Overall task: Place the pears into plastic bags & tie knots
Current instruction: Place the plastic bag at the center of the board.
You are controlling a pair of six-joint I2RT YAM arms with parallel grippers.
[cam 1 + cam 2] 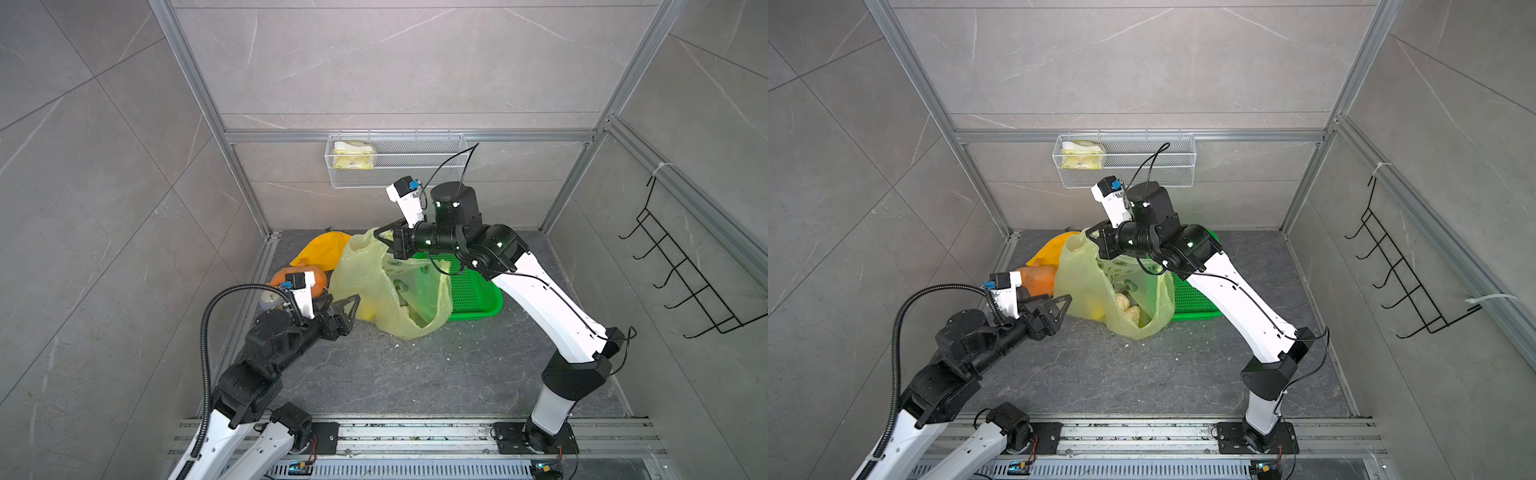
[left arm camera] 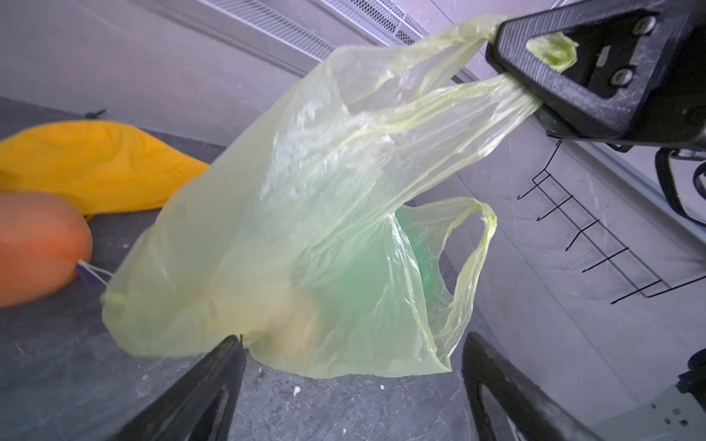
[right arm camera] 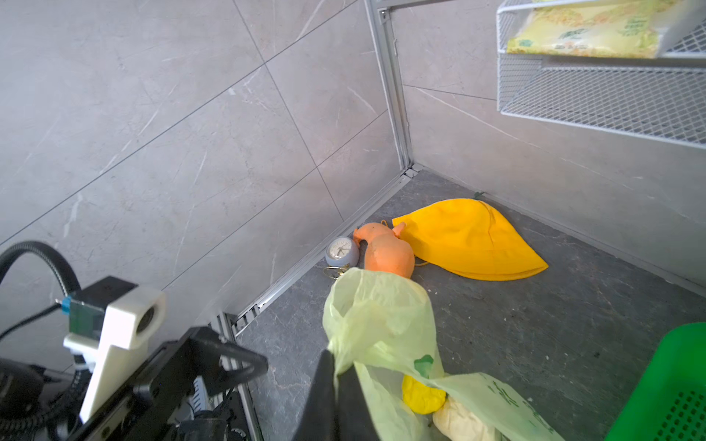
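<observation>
Where the bag's [image 1: 374, 282] edge ends, dark floor [image 1: 415, 374] spreads.

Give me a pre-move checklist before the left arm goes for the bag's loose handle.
1. Grip: right gripper shut on the held handle, strap bunched in its jaws: ok.
2. Free arm: left gripper open and empty: ok.
3. Target: loose handle hangs free beside the mouth of the bag, nothing over it: ok.
4. Load: yellow pear and beige pears inside the bag: ok.
5. Knot tied: not ok, the two handles are apart.
</observation>
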